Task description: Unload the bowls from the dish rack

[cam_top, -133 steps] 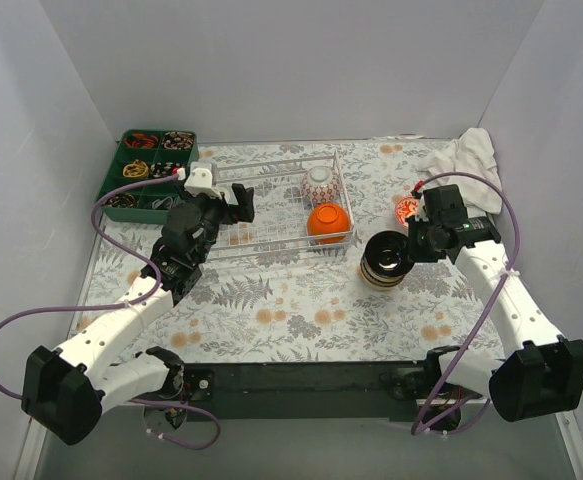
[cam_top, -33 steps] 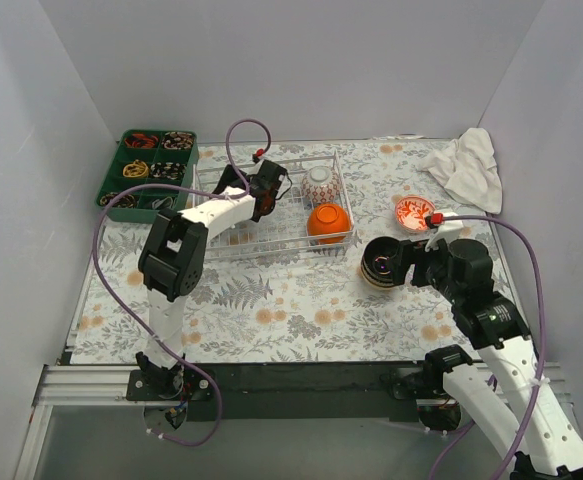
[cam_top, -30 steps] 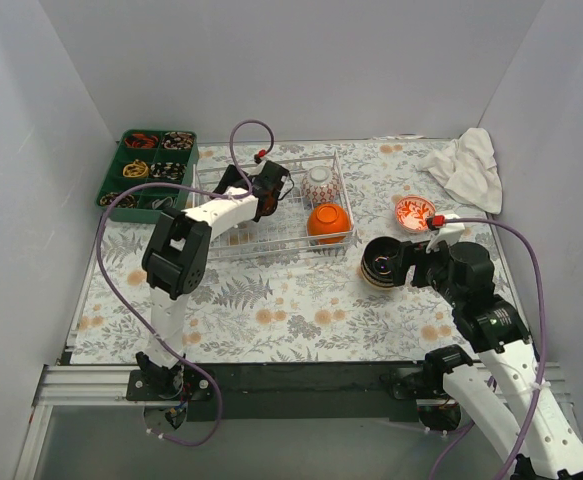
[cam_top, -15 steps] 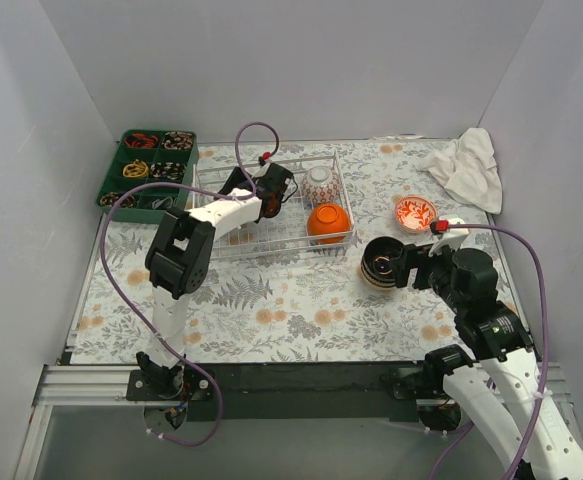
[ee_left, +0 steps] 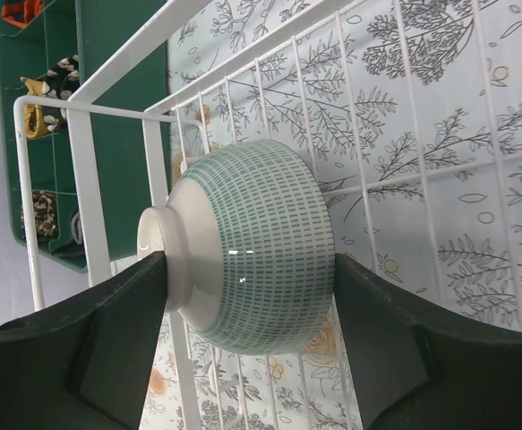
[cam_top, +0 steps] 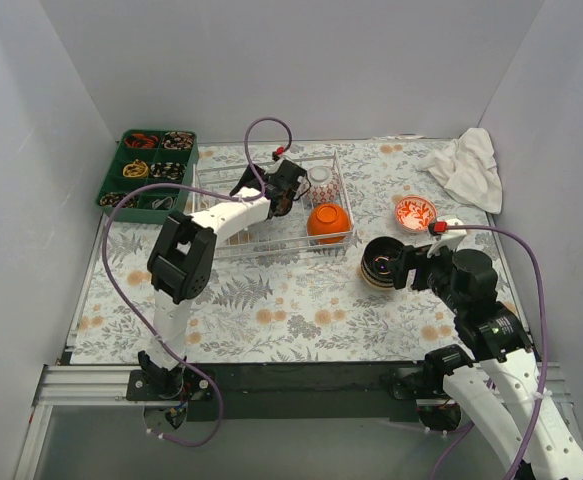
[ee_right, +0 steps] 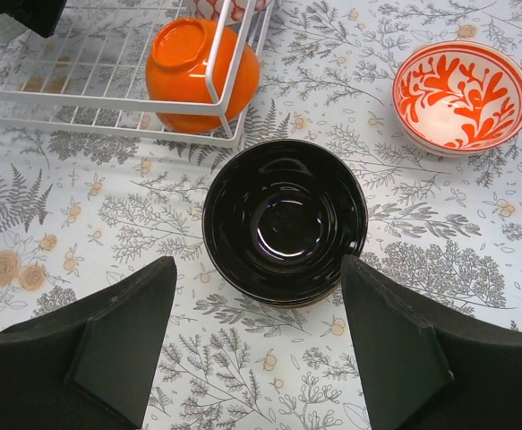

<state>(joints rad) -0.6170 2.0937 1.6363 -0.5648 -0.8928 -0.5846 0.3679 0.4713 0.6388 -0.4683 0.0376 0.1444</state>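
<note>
Bowls: five showed singly. They were a pale green bowl (ee_left: 261, 242), an orange bowl (cam_top: 328, 222), a white red-patterned bowl (cam_top: 320, 178), a dark bowl (ee_right: 283, 215) and a red-and-white bowl (ee_right: 462, 94). Layered rims under the dark bowl hinted at a stack, but its number could not be told.
Other things: one dish rack (cam_top: 239, 236), one green tray (cam_top: 151, 170), one white cloth (cam_top: 466, 165).
In the rack: the orange bowl lay upside down in the lower right corner, with the white red-patterned bowl just above it. The pale green bowl was over the wire floor.
On the table: the dark bowl sat to the lower right of the rack. The red-and-white bowl was to its upper right, apart.
Left gripper (ee_left: 250, 269): clamped on the pale green bowl, which was turned on its side.
Right gripper (ee_right: 259, 269): fingers spread wide above the dark bowl, holding nothing.
Change: half a second before, the left gripper had been further lower left in the rack. It then stood close to the white red-patterned bowl. The right arm had barely shifted.
Materials: the bowls were glossy glazed ceramic, round and footed, and the green one bore dashes. The rack was a thin white wire grid. The table had a leaf-print cover.
</note>
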